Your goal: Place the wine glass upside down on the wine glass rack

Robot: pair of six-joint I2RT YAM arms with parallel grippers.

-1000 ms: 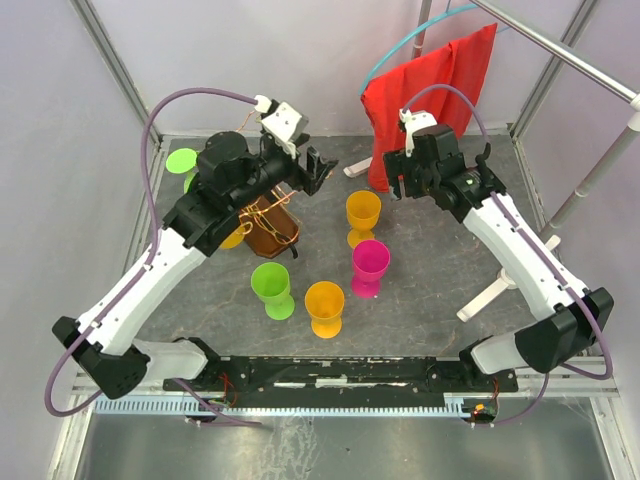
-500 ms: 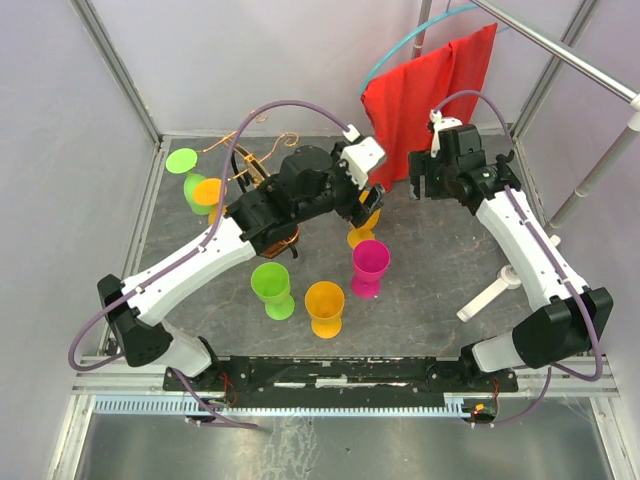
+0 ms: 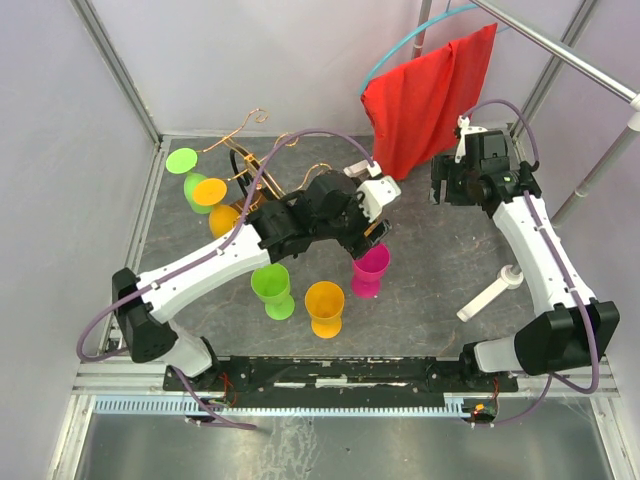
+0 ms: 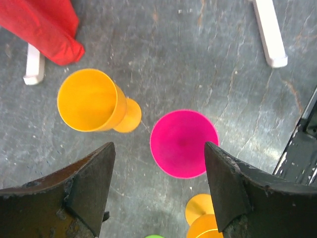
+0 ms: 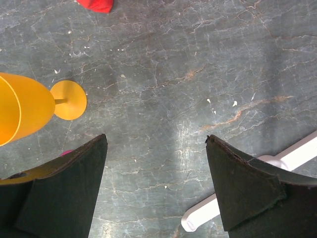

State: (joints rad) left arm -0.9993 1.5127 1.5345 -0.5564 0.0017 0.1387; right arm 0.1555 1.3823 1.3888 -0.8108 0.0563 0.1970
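The wine glass rack (image 3: 243,160) stands at the far left, its gold wire arms carrying a green glass (image 3: 182,160) and two orange ones (image 3: 208,190) upside down; my left arm hides its base. My left gripper (image 3: 372,232) hangs open above the upright magenta wine glass (image 3: 370,268). In the left wrist view the gripper (image 4: 159,146) is empty, the magenta glass (image 4: 183,144) sits below between the fingers, and an orange glass (image 4: 89,99) stands beside it. My right gripper (image 3: 448,185) is open at the far right, empty over bare table (image 5: 156,139).
An upright green glass (image 3: 272,290) and an orange glass (image 3: 325,308) stand near the front. A red cloth (image 3: 430,95) hangs at the back on a white stand whose foot (image 3: 490,295) lies on the right. Another orange glass (image 5: 25,111) shows left of the right gripper.
My left arm has swung from the rack rightward to above the magenta glass, uncovering the rack's arms. My right arm has drawn back toward the far right.
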